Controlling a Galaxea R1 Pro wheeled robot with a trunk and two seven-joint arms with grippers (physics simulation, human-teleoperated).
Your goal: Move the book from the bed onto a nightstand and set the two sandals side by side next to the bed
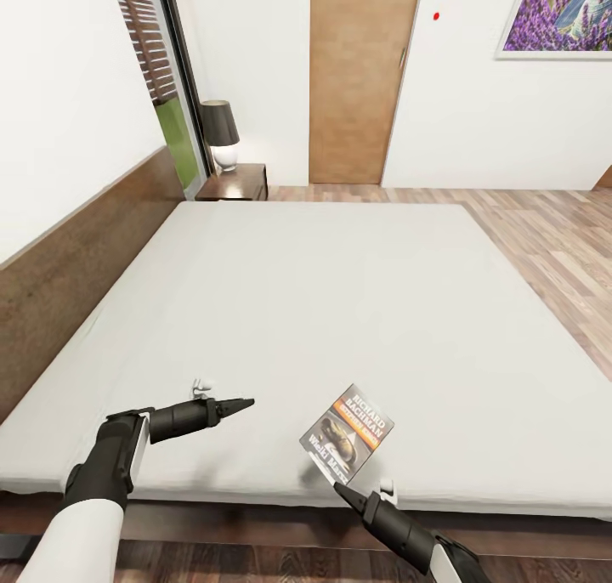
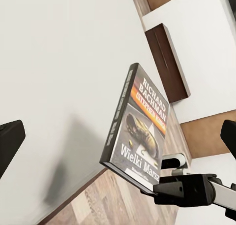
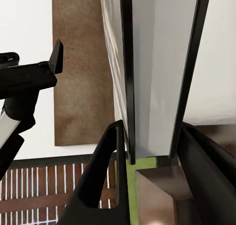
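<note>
1. The bed (image 1: pixel 340 311) has a plain, smooth, pale grey-white mattress on a dark brown wooden frame, with a matte brown wood headboard (image 1: pixel 76 268) along its left side in the head view.
2. The book (image 1: pixel 347 436) is a thin, flat rectangular paperback with a dark grey glossy cover, an orange band and white block lettering. It is lifted off the mattress near the bed's front edge and tilted.
3. The book's long axis runs from the right claw (image 1: pixel 340 488) up and away toward the far wall; the cover faces upward and left.
4. The right claw's two black tapered fingers are closed on the book's lower edge, one on each face.
5. The left claw (image 1: pixel 246 404) hovers over the mattress, spread wide and holding nothing.
6. A nightstand (image 1: pixel 235 183) of glossy dark reddish wood stands at the far corner, carrying a lamp (image 1: pixel 220 133).
</note>
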